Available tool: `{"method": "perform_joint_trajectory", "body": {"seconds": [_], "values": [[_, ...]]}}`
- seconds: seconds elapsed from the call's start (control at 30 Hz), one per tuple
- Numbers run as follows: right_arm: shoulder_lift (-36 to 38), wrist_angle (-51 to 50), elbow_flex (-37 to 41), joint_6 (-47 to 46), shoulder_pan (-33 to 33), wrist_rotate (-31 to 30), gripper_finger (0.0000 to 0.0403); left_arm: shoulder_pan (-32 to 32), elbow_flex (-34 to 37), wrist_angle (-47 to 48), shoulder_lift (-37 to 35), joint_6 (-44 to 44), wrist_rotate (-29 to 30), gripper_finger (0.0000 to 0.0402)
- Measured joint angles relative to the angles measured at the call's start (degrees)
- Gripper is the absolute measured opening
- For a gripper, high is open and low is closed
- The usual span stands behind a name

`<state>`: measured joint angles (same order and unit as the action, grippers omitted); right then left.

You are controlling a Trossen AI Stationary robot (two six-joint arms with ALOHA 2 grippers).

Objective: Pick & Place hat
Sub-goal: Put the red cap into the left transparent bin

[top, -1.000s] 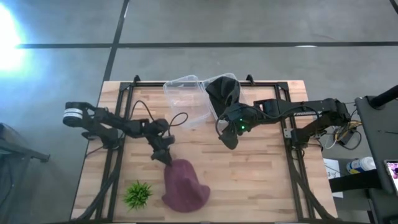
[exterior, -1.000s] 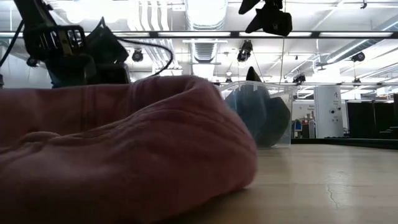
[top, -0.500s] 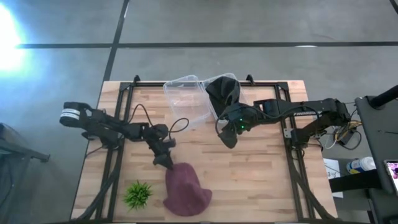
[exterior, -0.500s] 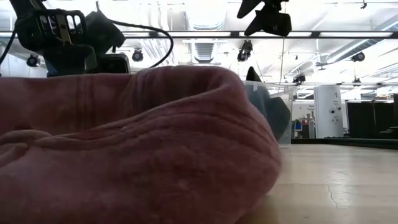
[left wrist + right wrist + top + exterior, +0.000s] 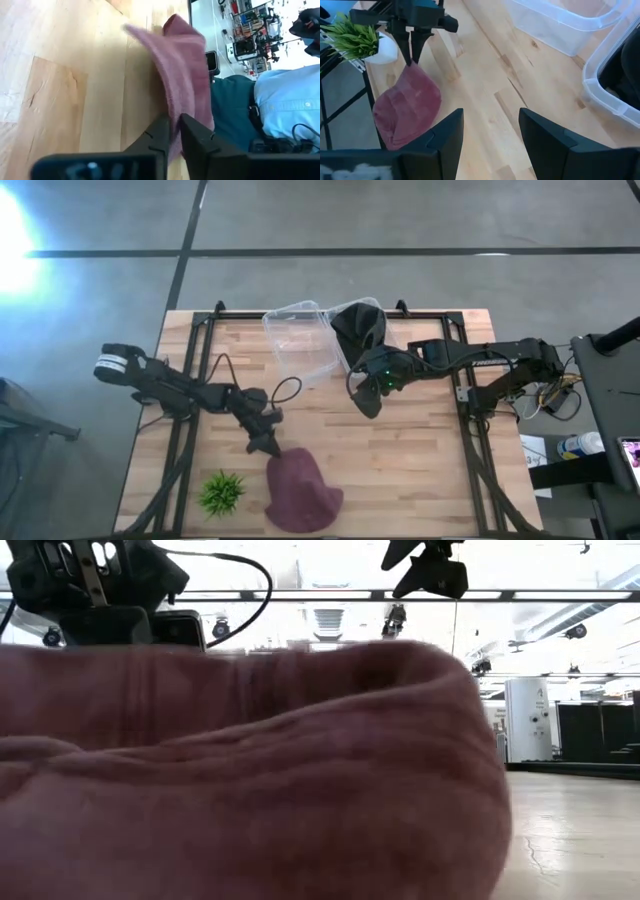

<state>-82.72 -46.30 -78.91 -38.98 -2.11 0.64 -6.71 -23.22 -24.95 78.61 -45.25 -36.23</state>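
A maroon hat (image 5: 303, 495) lies on the wooden table near its front edge, and it fills the low view (image 5: 250, 770). My left gripper (image 5: 268, 448) stands at the hat's narrow far end and is shut on it; the right wrist view shows this gripper (image 5: 412, 59) from farther off. My right gripper (image 5: 365, 408) hangs open above the middle of the table, with nothing between its fingers (image 5: 445, 137). My left gripper pinches the cloth at the hat's narrow far end (image 5: 175, 117) between its two fingers (image 5: 196, 142). They come from above, slanting toward the table's near edge. One layer or several, I cannot tell. The rest of the hat (image 5: 407, 107) lies on the table.
A small green plant (image 5: 222, 492) in a white pot stands just left of the hat. At the far edge are a clear bin (image 5: 300, 340) and, beside it, a second clear container holding a black hat (image 5: 358, 328). A person in a blue shirt (image 5: 290, 100) stands beyond the table's near side.
My left gripper has moved toward the table's near edge, and its fingers have shut on the cloth. The hat has slid a little toward the near edge.
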Motion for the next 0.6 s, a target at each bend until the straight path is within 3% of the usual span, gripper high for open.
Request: {"method": "perform_joint_trajectory", "body": {"seconds": [0.1, 0.3, 0.47, 0.6], "values": [[0.00, 0.00, 0.00, 0.20, 0.00, -0.67, 0.0187, -0.38, 0.00, -0.09, 0.00, 0.26, 0.24, 0.0011], [0.00, -0.18, 0.00, 0.63, -0.02, -0.67, 0.0187, -0.42, 0.00, 0.38, -1.65, -2.23, -0.05, 0.0005], [0.86, -0.15, -0.39, 2.88, -0.02, -0.67, 0.0187, -0.49, -0.69, 0.51, -9.77, -6.68, 1.68, 0.0003], [2.58, 0.02, -0.44, 5.28, 0.02, -0.86, 0.0187, -0.51, -3.60, 0.47, -19.07, -8.87, 7.37, 0.0002]]}}
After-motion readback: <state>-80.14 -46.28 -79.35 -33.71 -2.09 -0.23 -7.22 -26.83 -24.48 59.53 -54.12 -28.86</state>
